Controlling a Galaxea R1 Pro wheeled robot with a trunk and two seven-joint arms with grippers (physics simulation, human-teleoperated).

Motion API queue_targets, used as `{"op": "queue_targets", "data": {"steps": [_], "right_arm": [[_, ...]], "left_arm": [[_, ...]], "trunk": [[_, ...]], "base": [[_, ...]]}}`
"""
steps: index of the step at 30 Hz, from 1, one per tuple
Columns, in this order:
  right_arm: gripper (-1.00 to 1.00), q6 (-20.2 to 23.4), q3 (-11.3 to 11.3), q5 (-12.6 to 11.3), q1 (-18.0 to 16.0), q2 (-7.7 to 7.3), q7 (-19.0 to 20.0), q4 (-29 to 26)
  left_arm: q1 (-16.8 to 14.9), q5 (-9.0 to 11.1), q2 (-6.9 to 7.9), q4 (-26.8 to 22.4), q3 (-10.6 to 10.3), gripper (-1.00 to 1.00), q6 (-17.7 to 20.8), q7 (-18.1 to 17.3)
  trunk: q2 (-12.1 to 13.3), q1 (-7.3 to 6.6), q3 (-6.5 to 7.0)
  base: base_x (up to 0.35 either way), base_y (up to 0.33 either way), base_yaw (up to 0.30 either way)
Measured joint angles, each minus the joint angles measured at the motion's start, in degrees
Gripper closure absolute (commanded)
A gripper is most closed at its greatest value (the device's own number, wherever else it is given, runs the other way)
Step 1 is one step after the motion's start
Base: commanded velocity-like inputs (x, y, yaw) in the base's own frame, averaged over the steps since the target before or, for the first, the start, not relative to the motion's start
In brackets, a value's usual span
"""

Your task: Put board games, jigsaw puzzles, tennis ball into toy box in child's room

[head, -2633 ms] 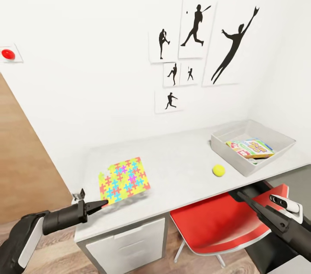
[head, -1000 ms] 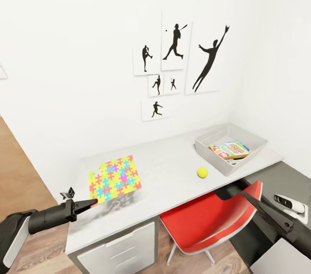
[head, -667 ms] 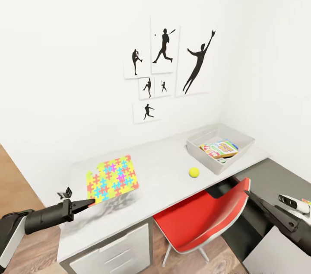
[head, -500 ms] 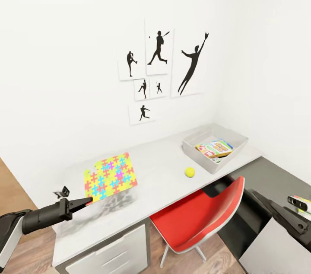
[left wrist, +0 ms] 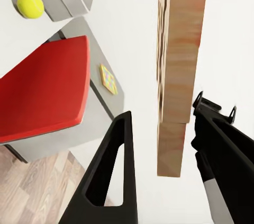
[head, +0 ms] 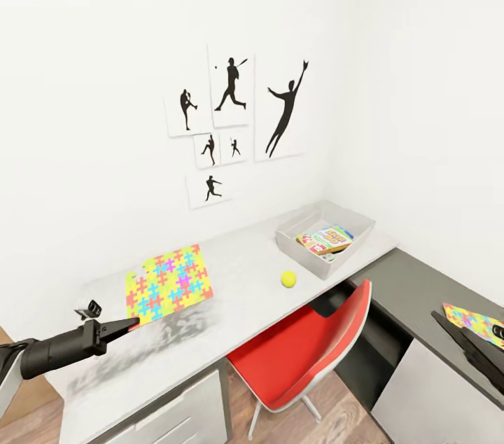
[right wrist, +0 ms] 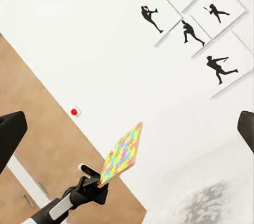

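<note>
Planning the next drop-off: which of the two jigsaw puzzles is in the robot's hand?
The jigsaw puzzle over the pale desk end is pinched by its corner in the left hand. The other puzzle lies loose on the lower dark grey section.

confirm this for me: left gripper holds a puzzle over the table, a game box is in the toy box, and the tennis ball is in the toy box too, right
Not quite. The tennis ball is not in the toy box; the head view shows it on the table, in front of the box. The rest holds: the left gripper holds a puzzle by its corner above the table, and a game box lies in the toy box.
</note>
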Motion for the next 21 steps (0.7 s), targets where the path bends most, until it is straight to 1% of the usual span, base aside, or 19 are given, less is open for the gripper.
{"op": "queue_targets", "data": {"steps": [6,17,21], "right_arm": [[-1.00,0.2,-0.4,0.0,0.0,0.02,0.1,0.1],[-1.00,0.2,-0.4,0.2,0.0,0.21,0.1,0.0],[-1.00,0.2,-0.4,0.1,0.0,0.14,0.1,0.0]], "left_arm": [[0.0,0.0,0.23,0.0,0.4,1.00,0.0,0.0],[0.0,0.0,0.27,0.1,0.7,1.00,0.0,0.0],[0.0,0.0,0.28,0.0,0.7,1.00,0.0,-0.1]], "trunk": [[0.0,0.00,0.44],[0.0,0.00,0.52],[0.0,0.00,0.66]], "base": [[0.000,0.000,-0.176],[0.000,0.000,-0.018],[0.000,0.000,-0.153]]}}
